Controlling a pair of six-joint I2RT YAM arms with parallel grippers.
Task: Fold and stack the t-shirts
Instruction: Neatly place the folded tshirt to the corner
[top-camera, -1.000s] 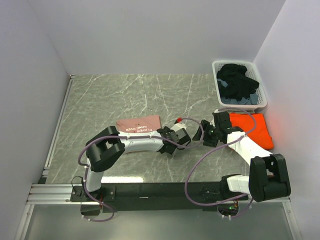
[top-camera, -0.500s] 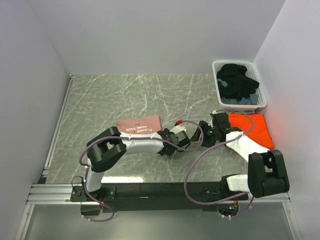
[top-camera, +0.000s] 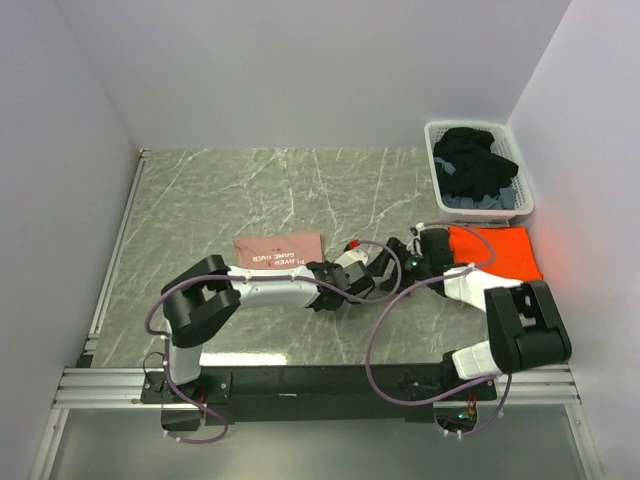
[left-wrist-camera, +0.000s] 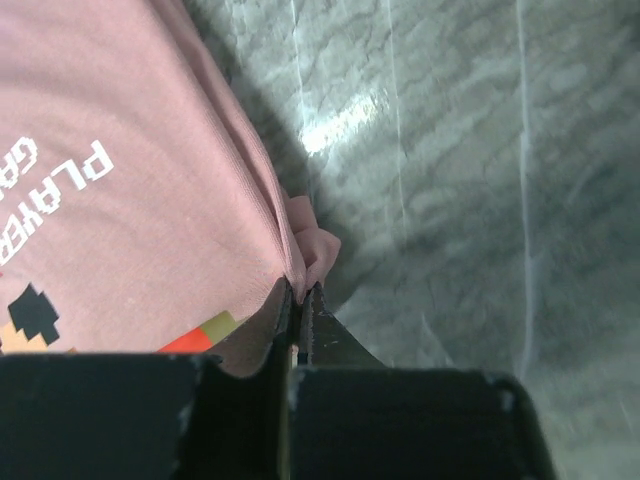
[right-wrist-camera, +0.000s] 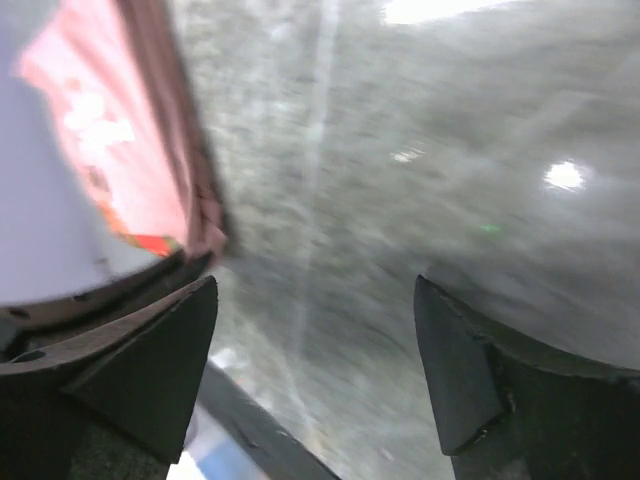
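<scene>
the dusty-pink tee lies folded on the marble table, well left of the white laundry basket. the left gripper is clamped tight on its basket-side hem (a little fold of pink bulges past the closed jaws). the orange tee lies flat just in front of the basket. the right gripper, left of the basket's near corner, gapes wide, holding nothing; its blurred view seems to show pink cloth beside one finger.
</scene>
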